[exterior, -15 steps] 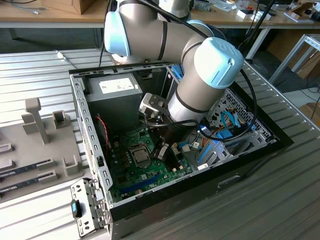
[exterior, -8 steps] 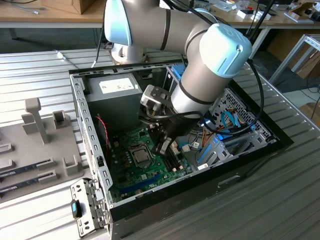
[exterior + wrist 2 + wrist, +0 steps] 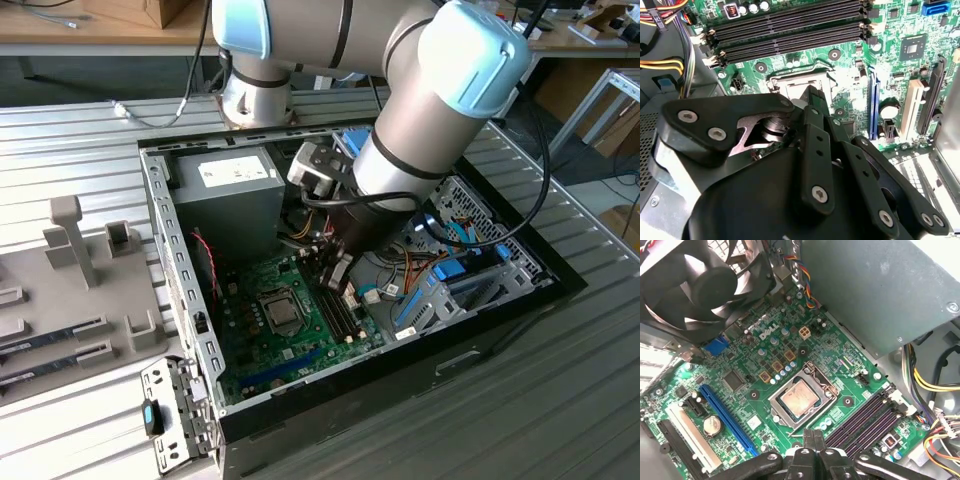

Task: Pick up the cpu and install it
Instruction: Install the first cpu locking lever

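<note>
The cpu (image 3: 800, 399), a silvery square chip, lies flat inside the metal socket frame (image 3: 802, 395) in the middle of the green motherboard (image 3: 255, 335). In the exterior view the socket (image 3: 283, 312) sits just to the left of my gripper (image 3: 335, 275), which hangs a little above the board beside the memory slots. Seen in the first wrist view, the gripper (image 3: 813, 434) has its black fingers together with nothing between them, apart from the cpu. The gripper (image 3: 812, 95) in the second wrist view covers part of the socket (image 3: 797, 80).
The open computer case (image 3: 185, 290) holds a grey power-supply box (image 3: 235, 185), a black fan (image 3: 695, 285), empty memory slots (image 3: 865, 420) and coloured cables (image 3: 935, 385). A grey holder tray (image 3: 60, 300) with memory sticks lies at the exterior view's left.
</note>
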Tool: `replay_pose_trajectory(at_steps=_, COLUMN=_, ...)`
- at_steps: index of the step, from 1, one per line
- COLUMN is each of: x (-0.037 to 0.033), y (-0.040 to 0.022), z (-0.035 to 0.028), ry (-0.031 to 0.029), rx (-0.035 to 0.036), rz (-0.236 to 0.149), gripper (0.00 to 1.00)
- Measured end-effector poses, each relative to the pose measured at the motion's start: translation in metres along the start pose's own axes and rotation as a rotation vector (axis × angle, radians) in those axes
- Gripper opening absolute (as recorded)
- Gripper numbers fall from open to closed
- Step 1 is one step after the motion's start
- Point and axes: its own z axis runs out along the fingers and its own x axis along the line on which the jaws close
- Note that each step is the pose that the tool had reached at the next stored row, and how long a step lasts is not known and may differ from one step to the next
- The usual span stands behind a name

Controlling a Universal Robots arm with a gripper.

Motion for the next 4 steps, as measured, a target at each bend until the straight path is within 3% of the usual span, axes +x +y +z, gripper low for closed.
replay_pose_trajectory(at_steps=4, x=0.0, y=0.0, z=-0.0001, ry=0.0003, rx=0.0, rz=0.0, gripper=0.11)
